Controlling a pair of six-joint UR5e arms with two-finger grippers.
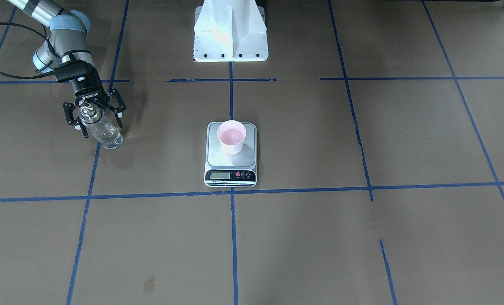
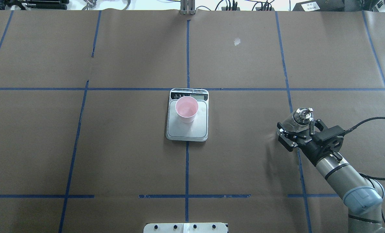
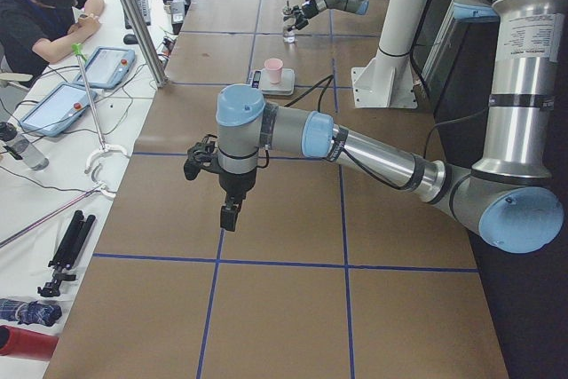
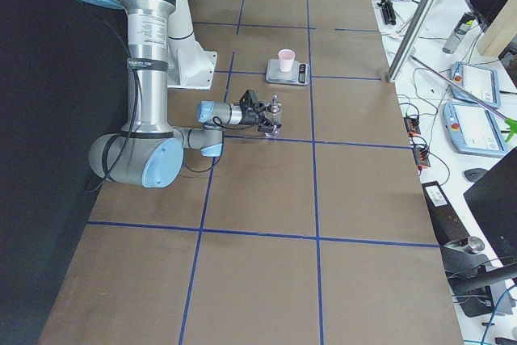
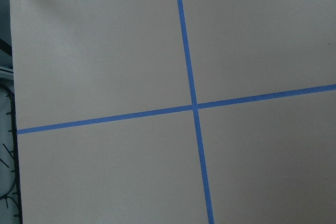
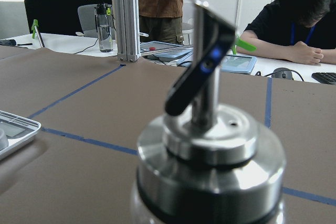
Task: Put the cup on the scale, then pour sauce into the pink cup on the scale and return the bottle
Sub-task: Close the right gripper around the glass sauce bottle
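A wide tabletop [image 1: 362,237] covered in brown paper and marked into large squares with blue tape fills the scene. A white robot base [image 1: 230,34] stands at its back edge in the front-facing view.

The left arm [image 3: 373,153], seen only from the side, reaches out over bare paper well away from the task things. The left gripper [image 3: 229,217] points down at the tabletop, and you cannot tell whether its fingers are open or closed. Its wrist camera shows only brown paper and a crossing of blue tape.

The right arm [image 2: 338,171] stretches low across its own side of the tabletop. The right gripper [image 1: 102,130] is level with the upper part of the bottle [image 1: 103,129]. Its fingers [image 1: 117,111] are spread wide, one on each side of the glass and clear of it, holding nothing.

The scale [image 1: 218,154], a flat silver-grey rectangle with a black display strip, lies near the middle of the tabletop, well apart from the bottle.

The bottle is clear glass with a shiny metal collar and a small spout, and it stands upright on the paper by a blue tape line.

The cup [image 1: 232,137], small and pale pink, stands upright on the scale's platform. Whether it holds any liquid cannot be made out.
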